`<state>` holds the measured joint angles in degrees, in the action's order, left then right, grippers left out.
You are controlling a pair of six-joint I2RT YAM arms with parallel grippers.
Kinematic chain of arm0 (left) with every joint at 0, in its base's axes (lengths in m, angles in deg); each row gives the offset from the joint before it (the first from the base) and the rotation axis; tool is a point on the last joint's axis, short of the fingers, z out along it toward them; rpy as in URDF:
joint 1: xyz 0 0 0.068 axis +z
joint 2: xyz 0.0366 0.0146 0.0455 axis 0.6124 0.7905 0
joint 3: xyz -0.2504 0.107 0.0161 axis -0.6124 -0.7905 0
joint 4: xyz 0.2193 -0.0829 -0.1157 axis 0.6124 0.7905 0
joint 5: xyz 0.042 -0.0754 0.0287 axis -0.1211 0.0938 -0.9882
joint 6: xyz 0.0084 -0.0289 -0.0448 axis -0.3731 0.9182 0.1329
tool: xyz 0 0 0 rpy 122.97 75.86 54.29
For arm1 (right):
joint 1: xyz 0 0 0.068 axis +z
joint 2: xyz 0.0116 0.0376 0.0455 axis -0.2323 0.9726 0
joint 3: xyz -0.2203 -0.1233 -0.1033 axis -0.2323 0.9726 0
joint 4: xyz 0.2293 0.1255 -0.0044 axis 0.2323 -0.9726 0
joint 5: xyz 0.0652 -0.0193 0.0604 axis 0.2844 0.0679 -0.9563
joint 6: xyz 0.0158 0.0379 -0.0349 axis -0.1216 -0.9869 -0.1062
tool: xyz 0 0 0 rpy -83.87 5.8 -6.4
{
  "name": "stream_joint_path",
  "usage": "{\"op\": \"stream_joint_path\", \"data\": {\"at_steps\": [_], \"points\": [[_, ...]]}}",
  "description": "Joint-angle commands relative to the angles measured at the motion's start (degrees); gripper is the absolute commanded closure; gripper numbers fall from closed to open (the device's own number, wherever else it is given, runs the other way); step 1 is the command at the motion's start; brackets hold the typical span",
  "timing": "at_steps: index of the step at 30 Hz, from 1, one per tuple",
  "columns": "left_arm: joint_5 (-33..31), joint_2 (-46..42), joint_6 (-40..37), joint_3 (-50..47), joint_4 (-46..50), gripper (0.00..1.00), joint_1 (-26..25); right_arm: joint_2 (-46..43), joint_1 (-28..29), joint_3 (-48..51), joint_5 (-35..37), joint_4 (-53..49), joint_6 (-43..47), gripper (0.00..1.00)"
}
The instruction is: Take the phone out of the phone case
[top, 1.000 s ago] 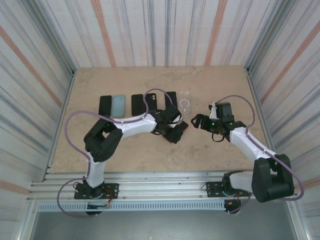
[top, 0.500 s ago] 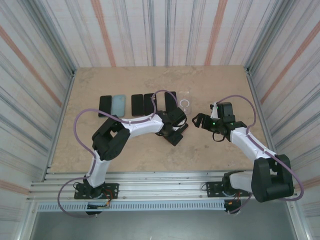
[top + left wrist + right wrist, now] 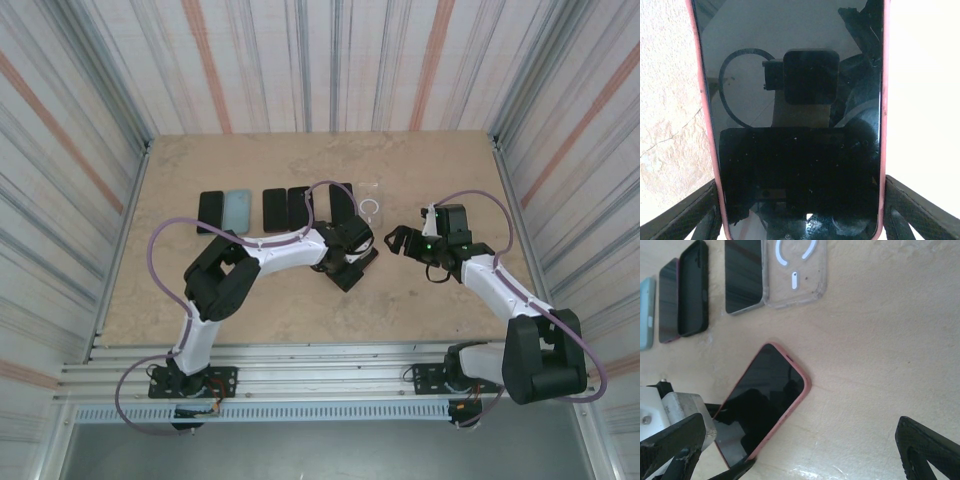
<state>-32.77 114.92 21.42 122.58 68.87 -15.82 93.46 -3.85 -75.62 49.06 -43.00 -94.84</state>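
Cased phone [image 3: 800, 125] flanked by left hand [image 3: 802, 215]

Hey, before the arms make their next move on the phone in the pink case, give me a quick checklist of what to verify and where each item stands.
1. The black-screened phone in the pink case rests on the beige table: ok.
2. The left gripper straddles the case's long sides: ok.
3. The left fingers press firmly on the case: cannot tell.
4. The right gripper is open: ok.
5. The right gripper is at the phone: not ok, it hovers apart.
6. The clear case with the white ring lies apart from the phone: ok.
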Motion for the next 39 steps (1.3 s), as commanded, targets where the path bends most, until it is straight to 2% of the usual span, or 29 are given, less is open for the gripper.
{"op": "stream_joint_path", "data": {"at_steps": [1,11,22,31,39], "points": [[-0.16,0.19,-3.63,-0.68,4.10,0.37,0.72,0.60,-0.88,0.99,-2.29,1.28,-1.43,0.00],[-2.39,-7.01,-14.72,0.12,2.64,0.45,1.55,4.40,-3.37,1.79,-8.36,6.51,-0.95,0.02],[-3.99,-10.48,-25.62,-1.88,0.38,0.50,1.64,10.70,-4.04,-1.45,-15.28,9.53,1.70,0.07],[-4.16,-13.43,-30.84,-3.12,-2.52,0.54,2.21,14.56,-3.73,-3.67,-19.77,11.25,2.98,0.10],[1.07,-11.61,-30.75,-2.13,-0.41,0.56,4.18,16.59,-3.26,-5.16,-20.57,11.00,3.76,0.11]]}}
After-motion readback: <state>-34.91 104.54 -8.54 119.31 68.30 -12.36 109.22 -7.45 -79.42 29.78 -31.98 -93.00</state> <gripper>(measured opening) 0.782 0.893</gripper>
